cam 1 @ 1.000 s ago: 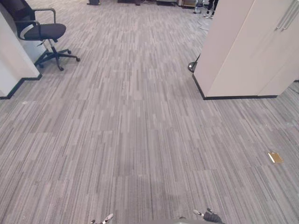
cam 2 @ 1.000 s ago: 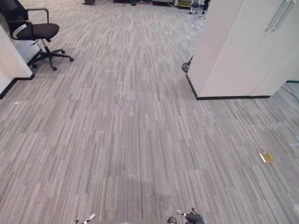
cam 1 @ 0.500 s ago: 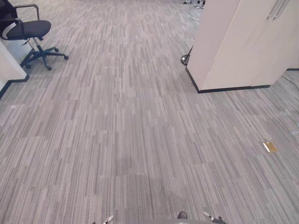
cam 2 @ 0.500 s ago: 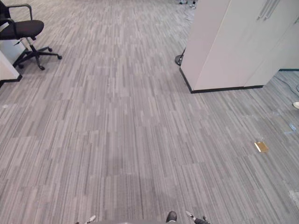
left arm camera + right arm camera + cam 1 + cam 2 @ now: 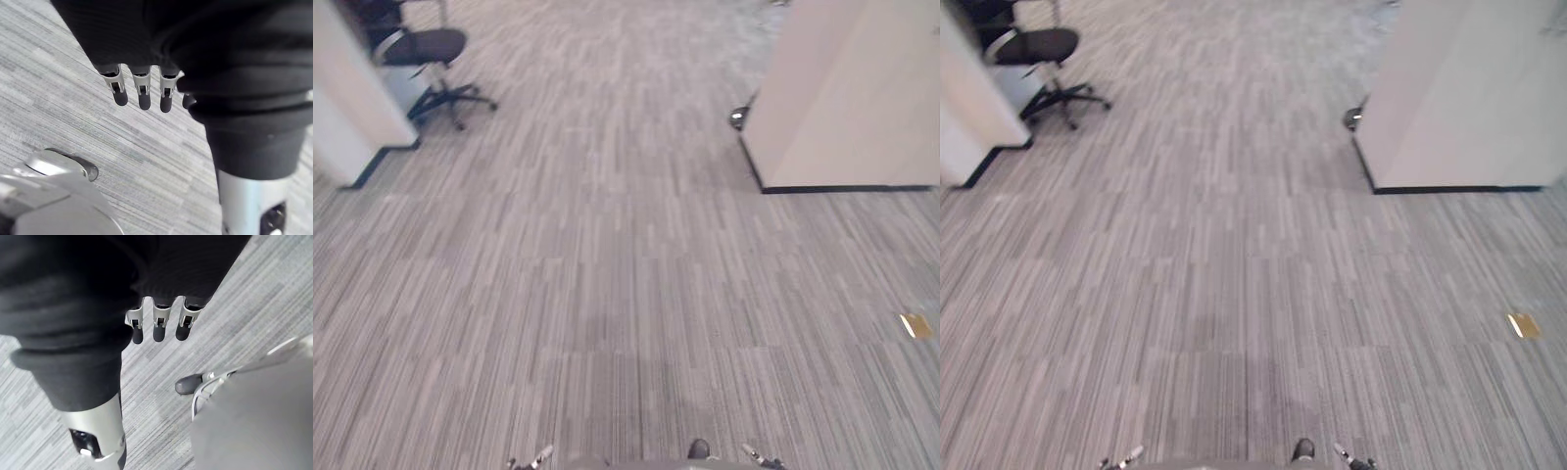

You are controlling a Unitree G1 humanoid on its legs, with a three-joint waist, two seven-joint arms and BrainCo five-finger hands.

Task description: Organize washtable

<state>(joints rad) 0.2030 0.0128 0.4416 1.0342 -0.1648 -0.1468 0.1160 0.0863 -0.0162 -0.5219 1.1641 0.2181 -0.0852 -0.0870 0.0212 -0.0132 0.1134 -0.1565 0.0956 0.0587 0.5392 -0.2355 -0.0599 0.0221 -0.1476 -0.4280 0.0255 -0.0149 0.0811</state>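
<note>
Left hand (image 5: 143,95): hangs over the carpet floor (image 5: 626,294) with fingers (image 5: 120,94) straight and slack, nothing in them; its thumb shows large, its silver joint coming out below the dark cover. Right hand (image 5: 159,328): likewise loose, fingers (image 5: 183,325) pointing down at the carpet, nothing held. In the head views both hands are cut by the lower edge at the fingertips. Washtable: you cannot tell where it stands. Office chair (image 5: 429,49): far ahead of the left hand and out to its left, wheeled base on the carpet, back cut by the upper edge. White wall corner (image 5: 347,98): just beside the chair on the side nearer the left hand, dark skirting at its foot, cut by the left edge. Pale cabinet (image 5: 847,98): far ahead of the right hand, dark plinth along the carpet, top and far side cut off. Small dark round thing (image 5: 738,118): just beside the cabinet's corner, too blurred for you to name. Small tan flat piece (image 5: 915,325): on the carpet ahead of the right hand and out to its right, well apart from the cabinet, not identifiable. Open room: a broad lane of carpet runs straight ahead of both hands, between wall corner and cabinet.
</note>
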